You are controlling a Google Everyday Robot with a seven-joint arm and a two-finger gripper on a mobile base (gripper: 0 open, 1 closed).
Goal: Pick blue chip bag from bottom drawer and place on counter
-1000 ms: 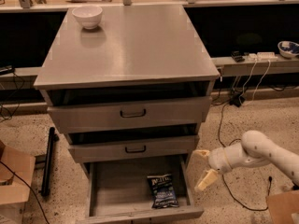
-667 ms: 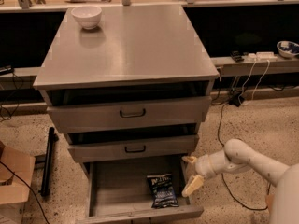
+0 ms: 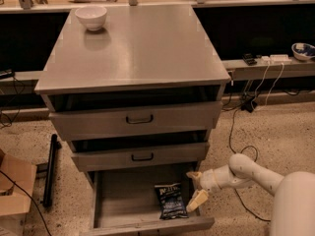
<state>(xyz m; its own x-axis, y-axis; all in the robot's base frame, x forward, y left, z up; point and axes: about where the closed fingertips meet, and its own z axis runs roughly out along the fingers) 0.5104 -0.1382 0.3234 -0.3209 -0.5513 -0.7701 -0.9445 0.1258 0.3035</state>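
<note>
The blue chip bag [image 3: 170, 200] lies flat on the floor of the open bottom drawer [image 3: 123, 200], toward its right front. My gripper [image 3: 196, 188] reaches in from the right on a white arm, just right of the bag and over the drawer's right wall. Its two tan fingers are spread apart and hold nothing. The counter [image 3: 135, 45] is the broad grey steel top of the cabinet.
A white bowl [image 3: 91, 17] stands at the counter's far left corner. Two upper drawers with black handles [image 3: 139, 119] stick out partly above the bottom drawer. A cardboard box [image 3: 15, 191] and a black bar [image 3: 49, 168] lie on the floor at left. Cables trail at right.
My gripper has moved left from the floor beside the cabinet to the drawer's right edge, close to the bag. The bag has not moved.
</note>
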